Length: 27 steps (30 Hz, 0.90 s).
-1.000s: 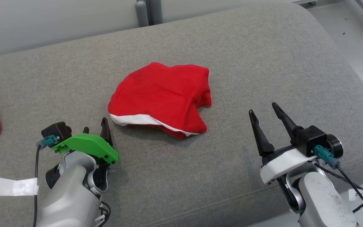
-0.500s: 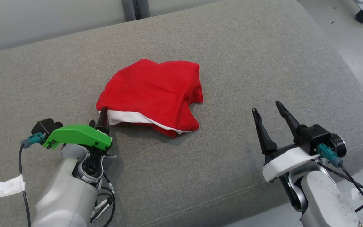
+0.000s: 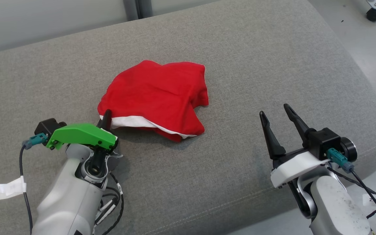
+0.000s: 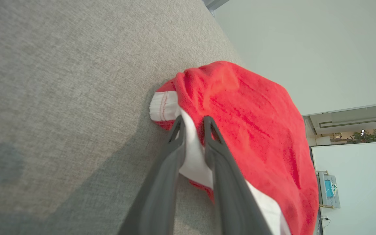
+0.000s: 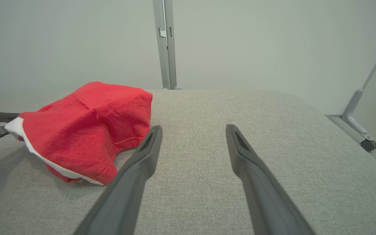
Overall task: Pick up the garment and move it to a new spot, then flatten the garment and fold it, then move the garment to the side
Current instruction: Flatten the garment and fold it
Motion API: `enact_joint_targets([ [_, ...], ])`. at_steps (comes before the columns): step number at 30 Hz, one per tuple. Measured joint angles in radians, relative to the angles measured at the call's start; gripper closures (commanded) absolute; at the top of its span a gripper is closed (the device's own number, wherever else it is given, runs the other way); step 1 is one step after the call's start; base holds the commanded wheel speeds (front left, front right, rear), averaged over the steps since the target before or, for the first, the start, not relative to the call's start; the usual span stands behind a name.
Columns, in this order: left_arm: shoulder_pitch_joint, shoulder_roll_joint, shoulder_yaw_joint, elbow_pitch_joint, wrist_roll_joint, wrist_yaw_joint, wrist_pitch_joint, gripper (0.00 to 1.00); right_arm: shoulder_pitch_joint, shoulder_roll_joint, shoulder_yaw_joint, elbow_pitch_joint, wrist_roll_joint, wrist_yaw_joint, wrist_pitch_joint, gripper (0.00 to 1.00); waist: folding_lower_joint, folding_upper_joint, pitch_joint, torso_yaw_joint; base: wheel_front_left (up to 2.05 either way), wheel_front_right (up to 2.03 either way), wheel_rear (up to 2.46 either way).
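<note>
Garment (image 3: 155, 94), red with a white hem, lay bunched at the middle of the grey cushion (image 3: 256, 55). Right gripper (image 3: 274, 110) hovered well apart from it, fingers wide. Left gripper (image 4: 193, 121) stood narrow, pinching the white hem.

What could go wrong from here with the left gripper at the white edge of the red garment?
The left gripper has only the thin white edge between its fingers, so the crumpled red garment may slip out when lifted. It may also catch a single layer, so the garment could unfold unevenly. The right gripper stands open and apart, giving no support.
</note>
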Motion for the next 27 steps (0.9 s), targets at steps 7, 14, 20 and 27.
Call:
enact_joint_targets([
  [7, -0.019, -0.001, -0.029, -0.017, 0.000, -0.027, -0.052, 1.00, 0.004, 0.000, -0.024, 0.008, 0.009, 0.000, 0.000, 0.00, 0.0000, 0.0000, -0.001, 0.012, 0.00, 0.00, 0.00],
  [14, -0.024, -0.001, -0.048, -0.049, 0.012, -0.054, -0.120, 1.00, 0.012, 0.001, 0.021, 0.043, 0.014, 0.032, 0.000, 0.00, 0.0000, 0.0000, -0.002, 0.052, 0.00, 0.00, 0.00],
  [20, -0.024, -0.001, -0.063, -0.083, 0.031, -0.072, -0.147, 1.00, 0.010, -0.001, 0.094, 0.106, -0.006, 0.057, 0.000, 0.00, 0.0000, 0.0000, -0.006, 0.111, 0.00, 0.00, 0.00],
  [27, -0.016, -0.001, -0.122, -0.127, 0.031, -0.072, -0.147, 1.00, 0.002, -0.012, 0.177, 0.221, -0.036, 0.071, 0.000, 0.00, 0.0000, 0.0000, -0.013, 0.189, 0.00, 0.00, 0.00],
])
